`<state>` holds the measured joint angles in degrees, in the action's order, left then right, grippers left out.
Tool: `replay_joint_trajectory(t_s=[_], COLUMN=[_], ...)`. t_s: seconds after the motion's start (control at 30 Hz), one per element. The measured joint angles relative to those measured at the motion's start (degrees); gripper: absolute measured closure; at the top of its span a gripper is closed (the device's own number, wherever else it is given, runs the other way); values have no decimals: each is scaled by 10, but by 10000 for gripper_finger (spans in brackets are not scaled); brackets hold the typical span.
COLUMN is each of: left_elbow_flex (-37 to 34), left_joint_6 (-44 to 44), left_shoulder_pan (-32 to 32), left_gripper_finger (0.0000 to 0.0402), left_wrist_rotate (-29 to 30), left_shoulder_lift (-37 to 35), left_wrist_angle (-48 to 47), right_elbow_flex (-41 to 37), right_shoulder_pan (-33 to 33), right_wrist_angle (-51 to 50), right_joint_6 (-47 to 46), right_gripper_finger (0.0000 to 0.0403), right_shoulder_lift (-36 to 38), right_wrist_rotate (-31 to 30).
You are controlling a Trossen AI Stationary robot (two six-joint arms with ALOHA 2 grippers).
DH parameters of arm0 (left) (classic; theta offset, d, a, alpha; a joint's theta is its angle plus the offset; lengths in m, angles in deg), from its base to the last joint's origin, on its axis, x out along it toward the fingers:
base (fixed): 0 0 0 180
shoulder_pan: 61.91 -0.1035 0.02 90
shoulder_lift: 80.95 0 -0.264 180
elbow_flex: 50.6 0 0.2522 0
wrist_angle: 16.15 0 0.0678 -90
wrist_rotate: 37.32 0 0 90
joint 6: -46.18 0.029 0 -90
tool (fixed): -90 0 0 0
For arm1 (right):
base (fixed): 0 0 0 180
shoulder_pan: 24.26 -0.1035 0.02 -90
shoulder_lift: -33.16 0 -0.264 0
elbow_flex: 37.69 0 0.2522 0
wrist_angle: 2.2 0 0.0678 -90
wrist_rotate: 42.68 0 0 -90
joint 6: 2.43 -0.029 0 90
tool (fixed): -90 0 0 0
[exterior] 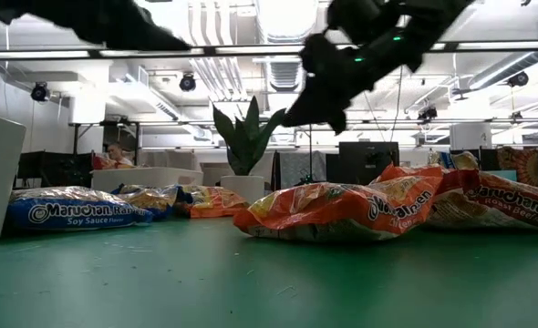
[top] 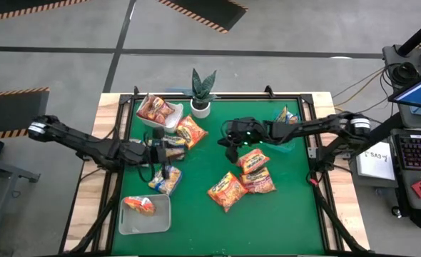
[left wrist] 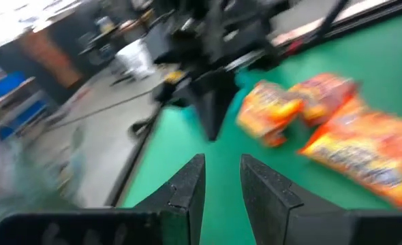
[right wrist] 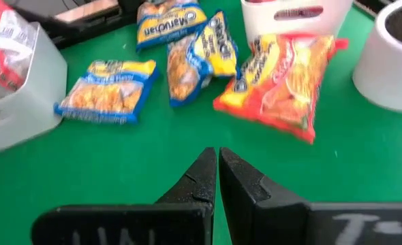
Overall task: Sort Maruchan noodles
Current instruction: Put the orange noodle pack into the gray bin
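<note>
Because the Maruchan noodles [top: 228,191] are light, crinkly, slippery packets with brittle contents, grip each at a flat edge seam, lightly. They lie scattered on the green desk [top: 196,214]. Left tool [left wrist: 221,178]: fingers slightly parted, holding nothing. Right tool [right wrist: 217,170]: pressed together, empty, above mid-desk.

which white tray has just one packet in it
The near-left tray by the table's front edge: it holds a single red packet. The far tray beside the plant holds more than one.
</note>
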<state>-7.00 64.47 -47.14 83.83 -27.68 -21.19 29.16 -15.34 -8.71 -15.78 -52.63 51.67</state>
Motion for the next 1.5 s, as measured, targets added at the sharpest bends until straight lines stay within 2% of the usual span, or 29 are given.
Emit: replay_joint_trajectory(t_s=[0.13, 0.33, 0.43, 0.63, 0.87, 1.03, 1.17, 1.4, 1.5], left_elbow_flex=[-29, -27, -26, -26, -26, -26, -26, -26, -26], left_joint_6=[-1, -4, -4, -4, -4, -4, -4, -4, -7], left_shoulder_pan=[-3, -6, -6, -6, -6, -6, -6, -6, -6], left_gripper_finger=[325, 325, 325, 325, 325, 325, 325, 325, 325], left_wrist_rotate=[86, 194, 236, 250, 253, 253, 253, 253, 250], left_shoulder_lift=[-21, -31, -32, -33, -31, -30, -29, -29, -28], left_wrist_angle=[4, 18, 15, 14, 16, 16, 15, 18, 23], right_elbow_flex=[47, 128, 174, 249, 287, 293, 293, 294, 294], right_shoulder_pan=[5, 25, 35, 50, 60, 62, 62, 42, 25], right_wrist_angle=[-1, -8, -8, -8, -12, -12, -55, -185, -238], right_joint_6=[15, 36, 44, 48, 40, 38, 38, 59, 59], right_gripper_finger=[394, 394, 394, 394, 394, 394, 394, 394, 394], right_shoulder_lift=[-52, -146, -195, -276, -334, -352, -347, -321, -310], right_wrist_rotate=[-1, -44, -46, -46, -72, -74, -72, 23, 46])
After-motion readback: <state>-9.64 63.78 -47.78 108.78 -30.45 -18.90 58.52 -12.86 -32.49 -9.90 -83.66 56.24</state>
